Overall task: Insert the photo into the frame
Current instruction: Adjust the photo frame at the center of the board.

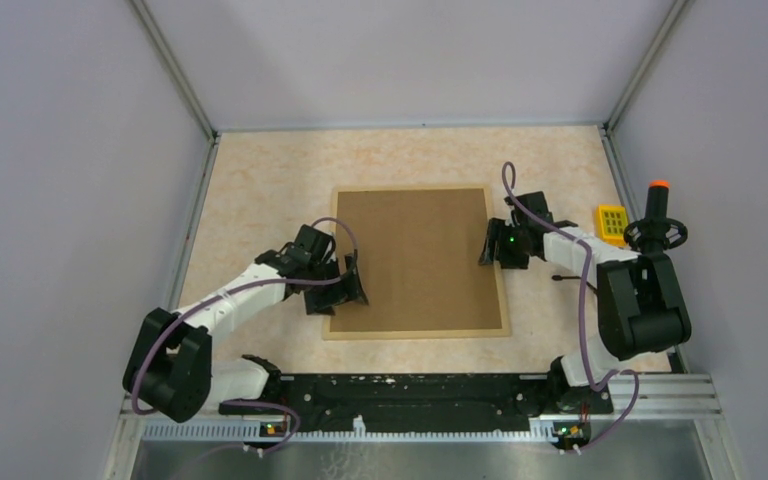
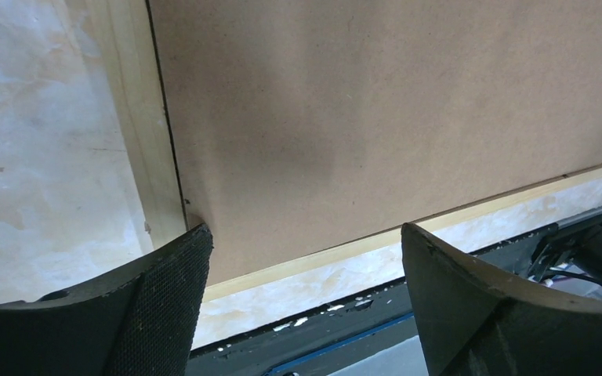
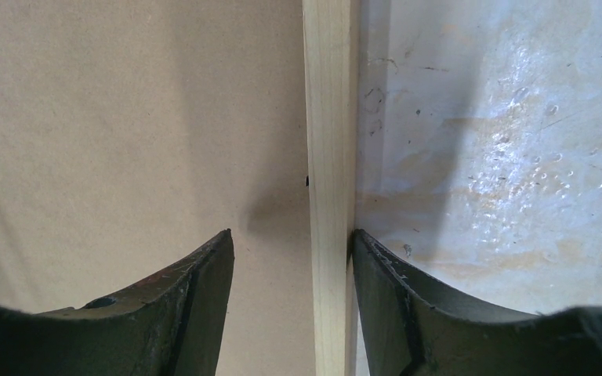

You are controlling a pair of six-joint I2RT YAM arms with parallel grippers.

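The frame [image 1: 415, 331] of light wood lies flat in the middle of the table, filled by a plain brown backing board [image 1: 415, 255]. The photo is hidden. My left gripper [image 1: 355, 285] hangs open over the frame's near left corner. In the left wrist view the left gripper [image 2: 306, 243] has one fingertip [image 2: 196, 243] at the board's corner beside the frame's rail [image 2: 137, 133]. My right gripper [image 1: 488, 245] is open astride the right rail [image 3: 329, 117]. One of its fingers [image 3: 376, 266] lies against the rail's outer side, and the other stands apart over the board [image 3: 125, 117].
A small yellow keypad-like block [image 1: 612, 222] and a black handle with an orange tip [image 1: 657, 215] stand right of the frame, close to the right arm. A black mounting rail [image 1: 410, 390] runs along the near edge. Grey walls enclose the table.
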